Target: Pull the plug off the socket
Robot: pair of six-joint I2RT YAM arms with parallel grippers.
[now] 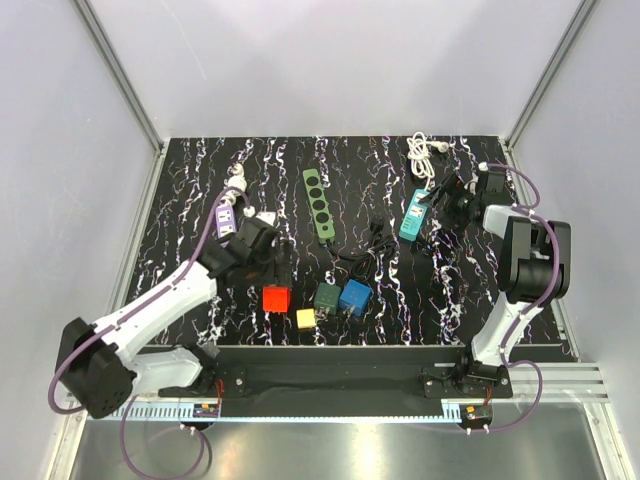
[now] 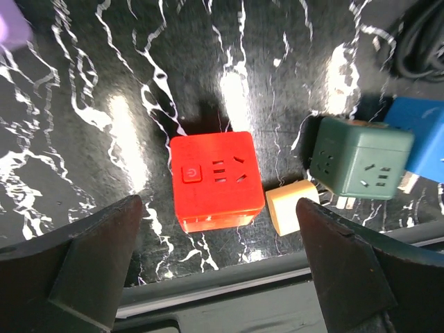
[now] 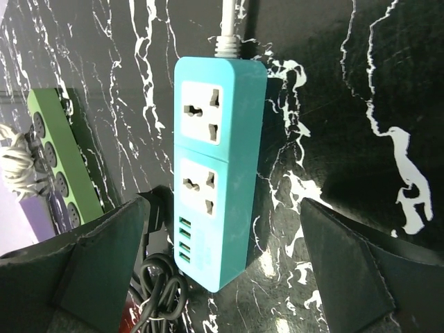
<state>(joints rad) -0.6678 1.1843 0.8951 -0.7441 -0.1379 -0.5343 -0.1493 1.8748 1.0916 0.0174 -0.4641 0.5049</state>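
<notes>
Note left gripper (image 2: 218, 208) spread wide, empty, over red cube socket (image 2: 216, 180) toward 7 o'clock of table. Spot black cord (image 1: 375, 240) loose mid-table, plug itself not made out. Find right gripper (image 3: 222, 208) gaping, empty, above teal power strip (image 3: 215, 173) at 2 o'clock, both outlets bare. Judge unplugging likely done. Read no writing, only a power symbol on the cube.

The top camera sits above and behind the arm bases (image 1: 470, 378), and from it we look down over the whole worktop (image 1: 200, 190), far enough off to take in both arms. The left wrist camera points steeply down, and through it we hang close over the red socket cube (image 2: 217, 180). Through the right wrist camera we face down, near the teal power strip (image 3: 218, 180), with the green strip (image 3: 59, 166) at the left edge. The overhead view shares the cube with the left wrist view and both strips with the right wrist view.
</notes>
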